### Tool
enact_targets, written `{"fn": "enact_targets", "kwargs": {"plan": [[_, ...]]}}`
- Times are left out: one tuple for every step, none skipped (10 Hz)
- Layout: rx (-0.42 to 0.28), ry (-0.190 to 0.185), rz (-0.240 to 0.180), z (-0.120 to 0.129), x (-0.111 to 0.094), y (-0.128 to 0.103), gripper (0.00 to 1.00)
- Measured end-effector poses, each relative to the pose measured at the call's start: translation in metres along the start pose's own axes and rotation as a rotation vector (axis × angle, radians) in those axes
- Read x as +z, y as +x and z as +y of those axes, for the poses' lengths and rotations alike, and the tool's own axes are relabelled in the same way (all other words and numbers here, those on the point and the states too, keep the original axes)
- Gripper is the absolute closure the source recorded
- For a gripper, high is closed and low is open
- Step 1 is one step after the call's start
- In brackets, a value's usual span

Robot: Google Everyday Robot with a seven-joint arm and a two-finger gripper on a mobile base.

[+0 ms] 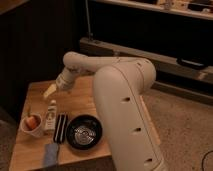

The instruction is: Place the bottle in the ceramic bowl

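Observation:
The small white bottle [50, 116] with a tan label lies on the wooden table [35, 94], between the white cup and the black ridged object. The round black ceramic bowl [84, 132] with a silvery centre sits at the table's front, right of the ridged object. My gripper [49, 91] hangs over the table's back left part, above and behind the bottle, not touching it. The white arm [120, 100] reaches in from the right.
A small white cup [33, 125] with orange contents stands at the front left. A black ridged rectangular object [61, 127] lies between the bottle and the bowl. A blue cloth-like item [50, 155] lies at the front edge. Dark shelving stands behind the table.

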Motion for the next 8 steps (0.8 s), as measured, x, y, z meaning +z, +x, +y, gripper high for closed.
{"fn": "enact_targets", "kwargs": {"plan": [[0.001, 0.001, 0.001, -0.0008, 0.0001, 0.0003, 0.20], [-0.002, -0.001, 0.002, 0.0018, 0.0014, -0.0001, 0.20], [-0.001, 0.000, 0.001, 0.0010, 0.0009, -0.0002, 0.20], [0.000, 0.000, 0.000, -0.0001, 0.0001, -0.0001, 0.20], [-0.001, 0.000, 0.001, 0.0005, 0.0005, -0.0002, 0.20], [0.000, 0.002, 0.001, 0.0012, 0.0012, 0.0000, 0.20], [0.013, 0.012, -0.003, 0.0000, 0.0017, 0.0006, 0.20], [0.023, 0.023, -0.007, 0.0037, 0.0069, 0.0024, 0.20]]}}
